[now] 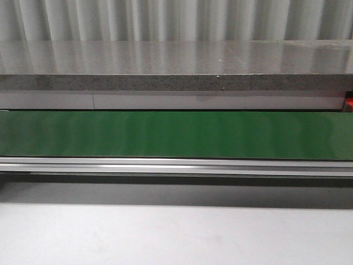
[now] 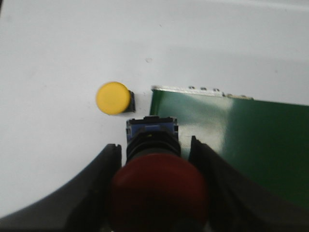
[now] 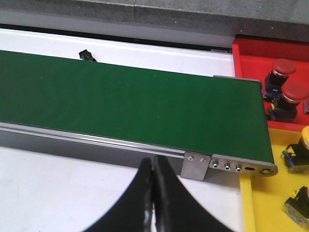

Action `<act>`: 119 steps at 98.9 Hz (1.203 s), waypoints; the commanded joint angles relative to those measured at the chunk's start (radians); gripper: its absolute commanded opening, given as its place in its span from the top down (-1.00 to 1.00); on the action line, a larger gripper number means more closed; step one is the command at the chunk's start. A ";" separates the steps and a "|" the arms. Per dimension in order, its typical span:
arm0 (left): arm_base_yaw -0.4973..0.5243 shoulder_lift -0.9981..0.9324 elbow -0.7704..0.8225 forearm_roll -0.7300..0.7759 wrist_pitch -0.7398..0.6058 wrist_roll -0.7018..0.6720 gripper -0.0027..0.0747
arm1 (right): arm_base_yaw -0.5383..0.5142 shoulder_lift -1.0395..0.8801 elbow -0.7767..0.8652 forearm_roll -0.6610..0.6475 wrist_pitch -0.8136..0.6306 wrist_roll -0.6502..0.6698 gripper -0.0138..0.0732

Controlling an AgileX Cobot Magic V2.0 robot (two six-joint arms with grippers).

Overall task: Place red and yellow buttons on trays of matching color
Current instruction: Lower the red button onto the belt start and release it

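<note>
In the left wrist view a red button [image 2: 158,193], with a blue and black base, sits between the fingers of my left gripper [image 2: 154,146], which is shut on it over the end of the green belt [image 2: 251,140]. A yellow button [image 2: 113,98] lies on the white table just beyond. My right gripper [image 3: 153,166] is shut and empty, on the near side of the belt [image 3: 130,104]. The red tray [image 3: 251,53] holds two red buttons [image 3: 282,70]. The yellow tray [image 3: 260,203] holds two yellow buttons [image 3: 301,150]. Neither gripper shows in the front view.
The green conveyor belt [image 1: 176,135] runs across the front view, with a metal rail [image 1: 176,165] along its near side and a grey stone ledge [image 1: 176,66] behind it. A small black part [image 3: 86,55] lies on the white surface behind the belt.
</note>
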 commanded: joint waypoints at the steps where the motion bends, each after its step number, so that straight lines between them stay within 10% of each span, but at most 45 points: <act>1: -0.034 -0.048 0.030 -0.009 -0.062 0.005 0.58 | 0.003 0.010 -0.025 -0.006 -0.083 -0.006 0.84; 55: -0.072 0.068 0.140 -0.011 -0.085 0.007 0.56 | 0.003 0.010 -0.025 -0.006 -0.083 -0.006 0.84; 56: -0.072 0.076 0.140 -0.016 -0.103 0.023 -0.17 | 0.003 0.010 -0.025 -0.006 -0.083 -0.006 0.84; 66: -0.072 0.076 0.138 -0.043 -0.114 0.023 -0.53 | 0.003 0.010 -0.025 -0.006 -0.083 -0.006 0.84; 119: 0.025 0.111 -0.099 0.013 -0.137 -0.193 -0.57 | 0.003 0.010 -0.025 -0.006 -0.083 -0.006 0.84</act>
